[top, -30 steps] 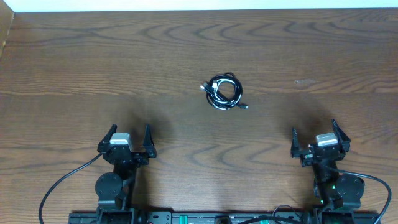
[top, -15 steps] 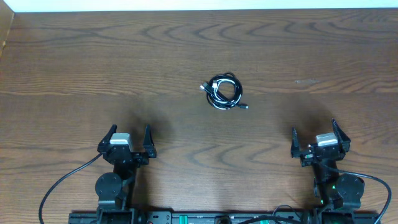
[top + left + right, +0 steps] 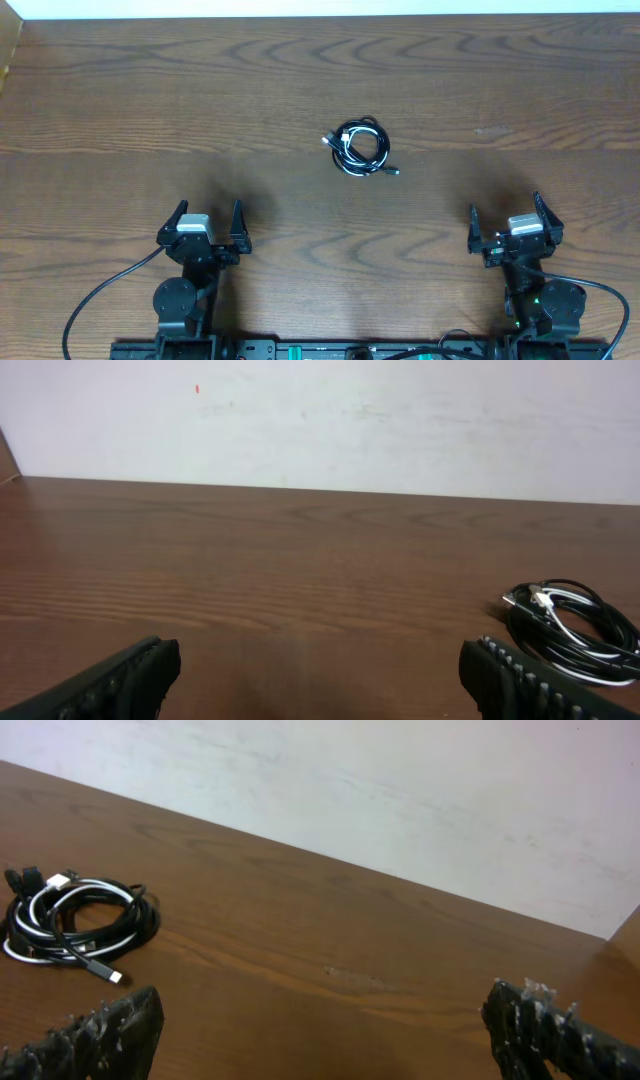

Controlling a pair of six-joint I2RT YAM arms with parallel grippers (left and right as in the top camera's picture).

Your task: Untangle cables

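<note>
Overhead, mid-table: cables [image 3: 360,150] wound into one small loop, mostly black with one white strand, lying flat on the wooden table [image 3: 150,100]. Plug ends poking out at upper left and lower right, possibly more, too small to count. Near the front edge, left gripper [image 3: 208,212] and right gripper [image 3: 505,208], both spread wide, holding nothing, well apart from the loop.
</note>
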